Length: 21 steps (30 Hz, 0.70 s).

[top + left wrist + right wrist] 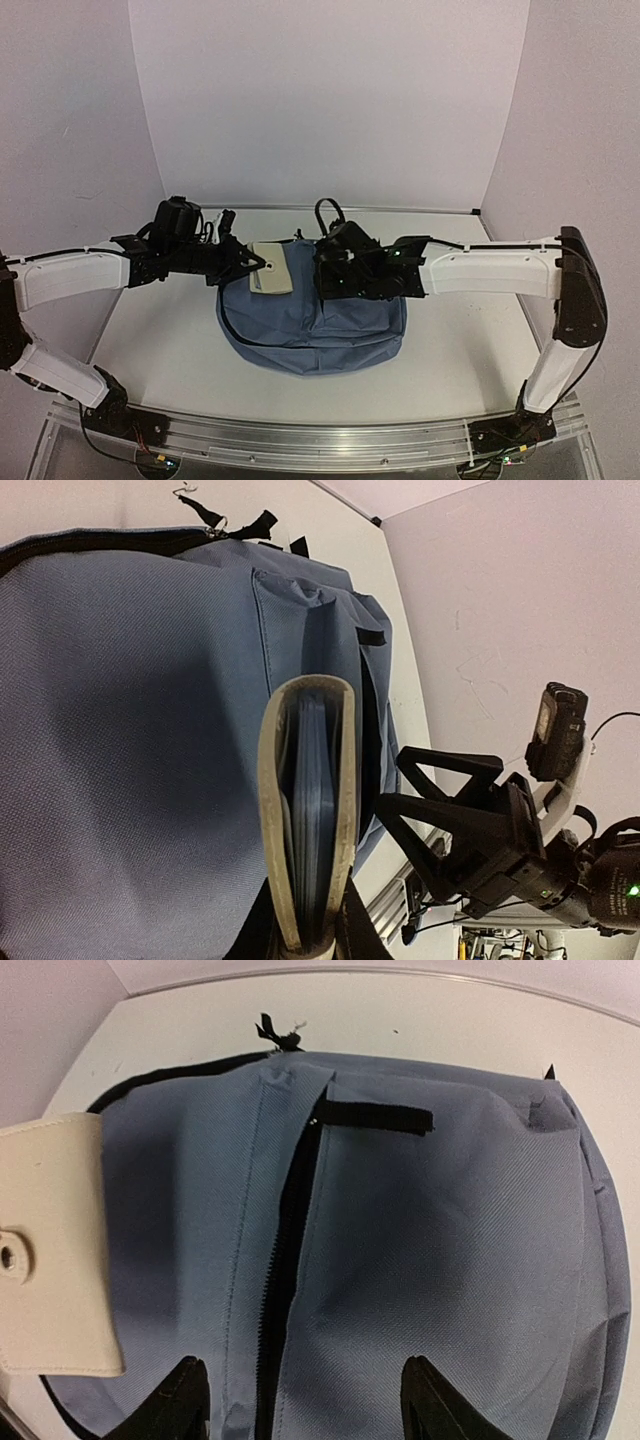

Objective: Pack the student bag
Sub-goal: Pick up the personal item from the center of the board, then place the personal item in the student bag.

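White arm links (70, 275), black joints (580, 290) (small green lights (395, 255)), black cables (500, 244)

The left arm (70, 275) and right arm (490, 272) both reach in toward the middle. The left hand (248, 263) pinches a cream folder (272, 268). The right hand (305, 1402) points down, its fingers (185, 1405) wide apart, holding nothing.

Slate-blue soft fabric backpack (310, 335): plain, no print, fine woven texture, darker in folds. Black zip line (285, 1230) down front; black webbing tab (375, 1117); black edge trim (160, 1078). Flat cream stiff-cover booklet (272, 270): plain cream outside, blue-grey sheets (315, 810) inside. Two-finger L gripper (248, 264) & R gripper (300, 1400): matt black. Long arm links (490, 272): white w/ black joints; tiny green light (397, 254) on R arm. Flat tabletop (160, 330): white. Walls (330, 90): pale lilac-white, unpatterned. Metal front rail (320, 440): silver.
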Each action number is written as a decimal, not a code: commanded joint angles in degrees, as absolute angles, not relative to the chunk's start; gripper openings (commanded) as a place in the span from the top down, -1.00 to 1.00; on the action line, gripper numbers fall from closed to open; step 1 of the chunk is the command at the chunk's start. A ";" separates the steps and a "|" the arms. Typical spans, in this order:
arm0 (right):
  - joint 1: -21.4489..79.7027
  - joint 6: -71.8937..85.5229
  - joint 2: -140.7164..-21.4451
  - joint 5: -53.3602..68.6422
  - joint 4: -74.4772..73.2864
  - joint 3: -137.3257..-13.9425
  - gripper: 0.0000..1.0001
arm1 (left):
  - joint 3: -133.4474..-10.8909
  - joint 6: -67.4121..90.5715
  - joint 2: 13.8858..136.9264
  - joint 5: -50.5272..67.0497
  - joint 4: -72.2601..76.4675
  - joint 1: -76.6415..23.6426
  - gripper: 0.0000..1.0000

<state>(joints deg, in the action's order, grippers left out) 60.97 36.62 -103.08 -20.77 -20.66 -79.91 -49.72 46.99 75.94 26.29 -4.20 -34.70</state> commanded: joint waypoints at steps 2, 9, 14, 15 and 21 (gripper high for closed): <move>61.23 35.65 -106.61 -25.30 -23.46 -84.70 0.00 | -49.98 46.21 76.49 27.78 -3.37 -34.45 1.00; 61.14 37.58 -104.90 -28.19 -23.83 -83.91 0.79 | -52.27 45.55 80.01 31.91 -2.79 -34.65 1.00; 61.09 37.12 -101.52 -27.04 -23.39 -83.04 0.84 | -57.19 45.68 85.52 34.46 -0.45 -36.15 1.00; 61.09 37.23 -100.98 -26.66 -23.25 -82.70 0.84 | -58.15 45.77 86.60 34.94 -0.01 -36.35 1.00; 61.09 38.64 -97.80 -25.87 -21.71 -79.86 0.95 | -62.02 47.49 91.28 37.68 5.34 -36.77 1.00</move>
<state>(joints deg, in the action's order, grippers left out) 61.18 37.34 -102.45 -24.60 -22.74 -81.45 -57.35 46.52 89.41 33.99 -1.94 -36.45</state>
